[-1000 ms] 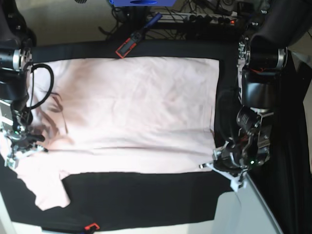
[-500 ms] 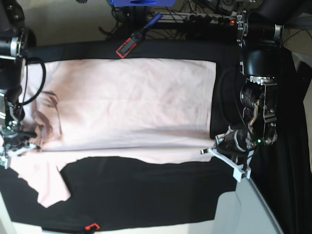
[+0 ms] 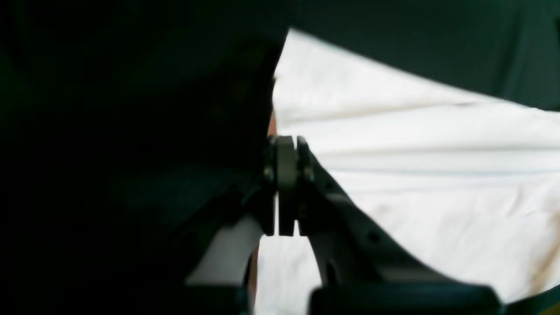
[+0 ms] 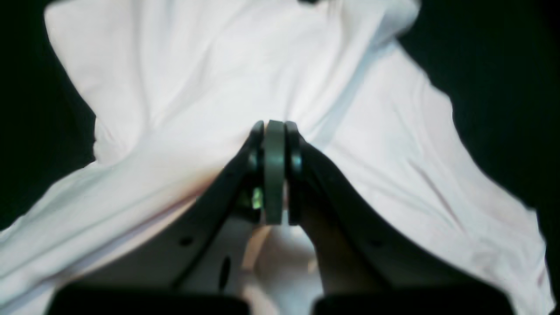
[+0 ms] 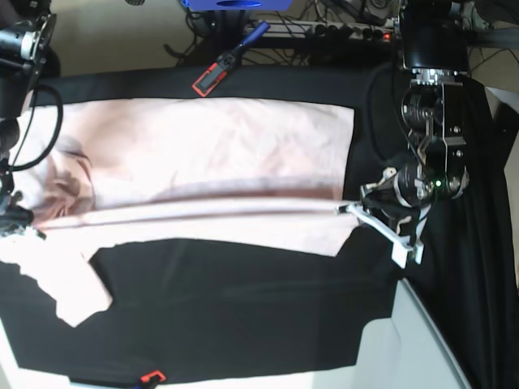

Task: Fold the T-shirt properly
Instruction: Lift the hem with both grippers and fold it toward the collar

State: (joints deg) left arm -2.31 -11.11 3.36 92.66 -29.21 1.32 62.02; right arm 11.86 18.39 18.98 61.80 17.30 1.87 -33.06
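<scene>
The pale pink T-shirt (image 5: pixel 211 146) lies wrinkled across the black table cloth (image 5: pixel 243 308), plain side up. The cloth a little in from its near long edge is lifted and stretched in a taut line between my two grippers. My left gripper (image 5: pixel 350 209) is shut on the shirt's side edge, in from the corner, at the base view's right; in the left wrist view the gripper (image 3: pixel 286 144) is closed at the shirt's (image 3: pixel 415 166) edge. My right gripper (image 5: pixel 24 225) is shut on the shirt near the sleeve (image 5: pixel 77 292), which hangs down at the left. The right wrist view shows this gripper (image 4: pixel 274 127) pinching bunched shirt fabric (image 4: pixel 197 87).
A red and black clamp tool (image 5: pixel 212 77) lies on the cloth's far edge. A blue object (image 5: pixel 235 4) and a power strip with cables (image 5: pixel 340 32) sit behind the table. A small red tag (image 5: pixel 152 377) is at the cloth's front edge. The pale table corner (image 5: pixel 422 340) shows at lower right.
Both grippers have moved toward the far side of the table, carrying the shirt's near edge with them. More black cloth shows in front and the sleeve has slid along.
</scene>
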